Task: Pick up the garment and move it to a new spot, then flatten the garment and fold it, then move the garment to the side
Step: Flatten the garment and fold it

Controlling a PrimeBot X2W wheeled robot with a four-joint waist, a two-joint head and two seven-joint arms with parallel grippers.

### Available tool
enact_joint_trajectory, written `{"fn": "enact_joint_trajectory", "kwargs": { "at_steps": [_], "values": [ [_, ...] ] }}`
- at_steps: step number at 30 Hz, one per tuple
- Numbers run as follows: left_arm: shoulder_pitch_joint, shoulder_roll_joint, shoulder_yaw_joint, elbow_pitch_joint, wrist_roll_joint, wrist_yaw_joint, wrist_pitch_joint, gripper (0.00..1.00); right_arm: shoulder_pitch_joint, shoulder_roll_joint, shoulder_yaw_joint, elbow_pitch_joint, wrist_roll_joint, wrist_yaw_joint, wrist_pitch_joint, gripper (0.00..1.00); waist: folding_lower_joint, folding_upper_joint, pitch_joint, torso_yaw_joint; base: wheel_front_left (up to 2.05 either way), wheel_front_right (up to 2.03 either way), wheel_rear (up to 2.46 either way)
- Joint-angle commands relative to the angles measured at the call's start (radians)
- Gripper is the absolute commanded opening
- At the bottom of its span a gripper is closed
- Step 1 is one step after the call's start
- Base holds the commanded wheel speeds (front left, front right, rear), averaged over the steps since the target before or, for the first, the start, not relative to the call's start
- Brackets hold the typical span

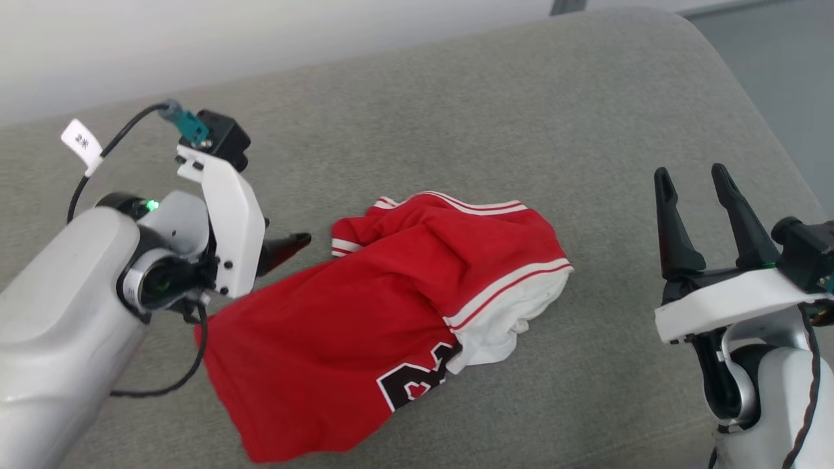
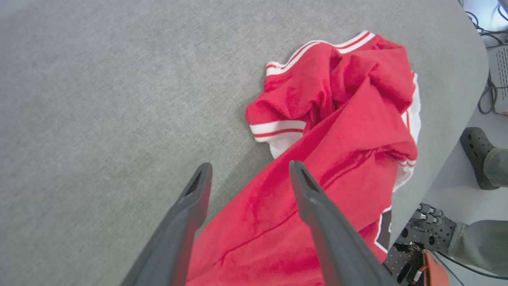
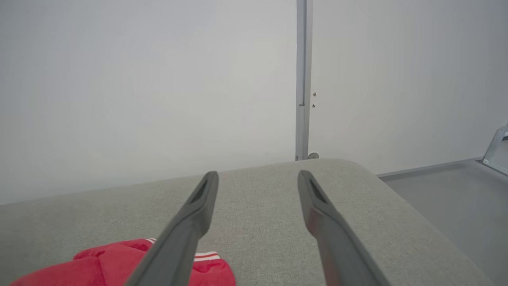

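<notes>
The garment (image 1: 339, 326) is red, with white sleeves, trim in red and white stripes, and black numbers with a white outline. The desk (image 1: 456, 98) is plain grey cloth. The left gripper (image 2: 250, 167) and the right gripper (image 1: 690, 170) are dark grey, on white mounts.

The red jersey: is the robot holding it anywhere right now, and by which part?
Nothing is held. The left gripper stands open above the edge of the jersey, and the right gripper is open off to the side.
</notes>
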Motion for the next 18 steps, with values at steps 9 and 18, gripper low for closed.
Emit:
{"fn": "enact_joint_trajectory", "kwargs": {
  "at_steps": [9, 18],
  "values": [
    [-0.113, -0.064, -0.044, 0.103, 0.034, -0.046, -0.016, 1.00, -0.050, 0.001, 0.043, 0.017, 0.039, 0.000, -0.037, 1.00, 0.0000, 0.0000, 0.074, -0.090, 0.00, 0.00, 0.00],
    [-0.143, -0.073, -0.118, 0.196, 0.074, -0.054, -0.008, 1.00, -0.081, 0.000, 0.068, 0.038, 0.067, 0.000, -0.065, 1.00, 0.0000, 0.0000, 0.119, -0.129, 0.00, 0.00, 0.00]
  ]
}}
